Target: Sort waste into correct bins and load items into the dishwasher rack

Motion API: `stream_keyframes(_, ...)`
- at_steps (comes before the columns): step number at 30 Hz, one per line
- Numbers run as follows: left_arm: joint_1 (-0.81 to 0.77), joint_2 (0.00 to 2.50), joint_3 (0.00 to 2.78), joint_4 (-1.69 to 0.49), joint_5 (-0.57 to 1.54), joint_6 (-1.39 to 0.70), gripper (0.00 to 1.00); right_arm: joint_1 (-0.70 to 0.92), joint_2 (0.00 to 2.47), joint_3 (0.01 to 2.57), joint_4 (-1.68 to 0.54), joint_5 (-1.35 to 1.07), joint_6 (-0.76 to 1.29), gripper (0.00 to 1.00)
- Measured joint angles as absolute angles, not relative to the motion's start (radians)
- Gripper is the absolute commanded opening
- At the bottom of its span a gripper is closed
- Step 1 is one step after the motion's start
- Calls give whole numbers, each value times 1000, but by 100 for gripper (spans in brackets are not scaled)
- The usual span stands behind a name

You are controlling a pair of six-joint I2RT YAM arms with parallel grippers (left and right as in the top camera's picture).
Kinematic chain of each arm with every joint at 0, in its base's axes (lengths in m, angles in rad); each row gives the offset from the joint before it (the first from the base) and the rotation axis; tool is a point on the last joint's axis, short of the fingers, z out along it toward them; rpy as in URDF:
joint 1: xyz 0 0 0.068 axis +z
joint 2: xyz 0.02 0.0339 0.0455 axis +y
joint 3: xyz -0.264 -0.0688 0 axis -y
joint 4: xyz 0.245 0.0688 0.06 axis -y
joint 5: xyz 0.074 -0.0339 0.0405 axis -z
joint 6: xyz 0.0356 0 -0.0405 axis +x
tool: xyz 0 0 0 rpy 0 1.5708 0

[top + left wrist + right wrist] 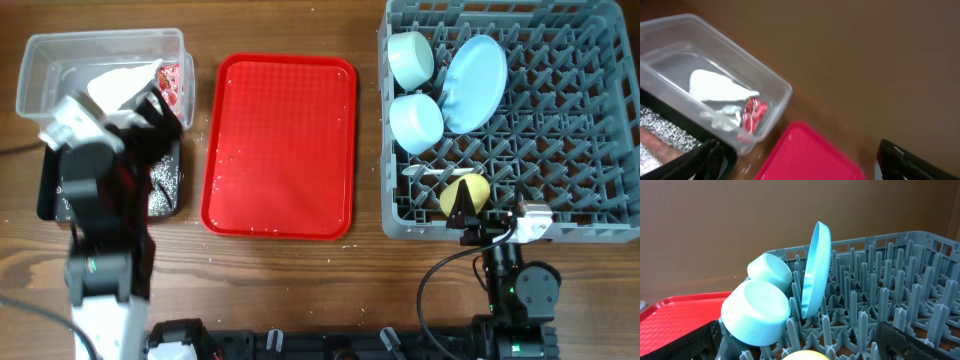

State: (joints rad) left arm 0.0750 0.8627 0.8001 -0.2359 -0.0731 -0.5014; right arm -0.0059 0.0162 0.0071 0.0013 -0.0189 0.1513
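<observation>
**Overhead and wrist views, sorting and loading scene.** The dishwasher rack (590, 130) fills the far right of the tabletop (280, 290). In its left part stand the pale green bowl (410, 57), farthest back, and the light blue bowl (416, 122) just in front of it. The pale blue plate (473, 82) is propped on edge between pegs, just right of both bowls. The yellow cup (466, 190) sits at the rack's near edge, with the white plastic spoon (424, 173) just to its left.

The right tool (799, 330) hovers at that near edge with its fingers spread wide apart. The cup shows low between them, and neither finger is seen touching it.

At far left, the clear tub (50, 70) holds the crumpled white paper (715, 85) and the red-and-white wrapper (754, 114). The black tray (47, 195) lies just nearer, mostly hidden by the left arm, with rice grains (165, 180) visible inside. The left tool (799, 150) is above the tub's near right corner, its fingers wide apart and holding nothing. The red serving tray (280, 145) lies between the bins and the rack.
</observation>
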Motion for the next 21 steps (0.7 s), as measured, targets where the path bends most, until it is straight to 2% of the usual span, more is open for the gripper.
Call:
stream_keyframes(8,74,476,439,-194,28,-293,100,-6,15,7,1,-19,151,100)
stream_keyframes(21,74,97,110,-102,33,-213,100,-6,15,7,1,-19,151,100)
